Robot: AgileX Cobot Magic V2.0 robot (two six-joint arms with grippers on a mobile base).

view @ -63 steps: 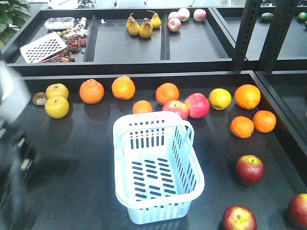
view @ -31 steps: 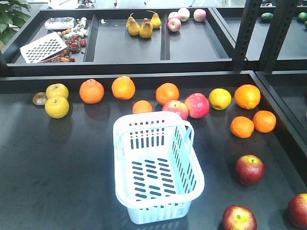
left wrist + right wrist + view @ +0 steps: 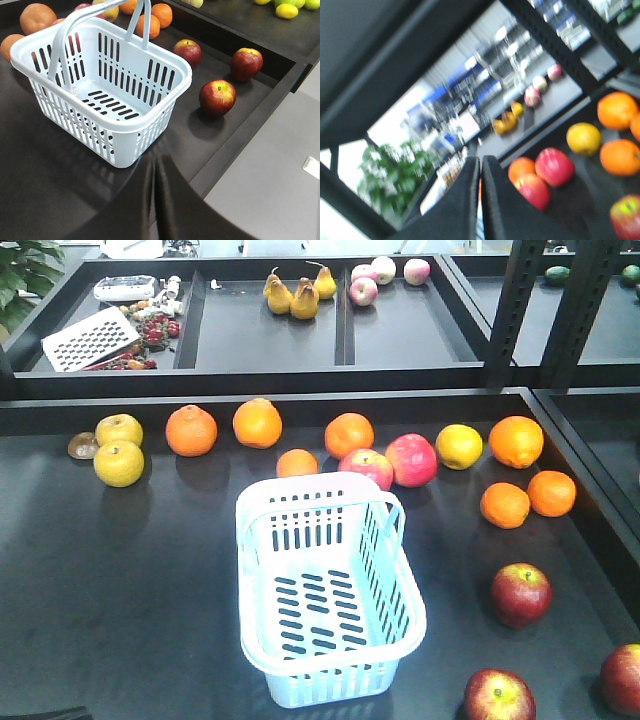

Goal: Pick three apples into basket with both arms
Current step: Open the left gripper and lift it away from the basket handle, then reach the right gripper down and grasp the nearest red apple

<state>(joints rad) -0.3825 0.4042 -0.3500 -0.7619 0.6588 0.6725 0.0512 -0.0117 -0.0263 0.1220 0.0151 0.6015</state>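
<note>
left wrist view: left gripper point(image 3: 155, 164) clenched empty beside the basket point(image 3: 70, 111); right gripper point(image 3: 480, 161) likewise clenched.

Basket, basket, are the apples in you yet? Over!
Left tool shut, empty. Right tool shut, empty. Basket empty; three apples outside, on its right. Nothing blocking them.

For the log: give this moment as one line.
pale blue slotted plastic basket: empty | three dark red apples: outside basket | left gripper, right gripper: shut
</note>
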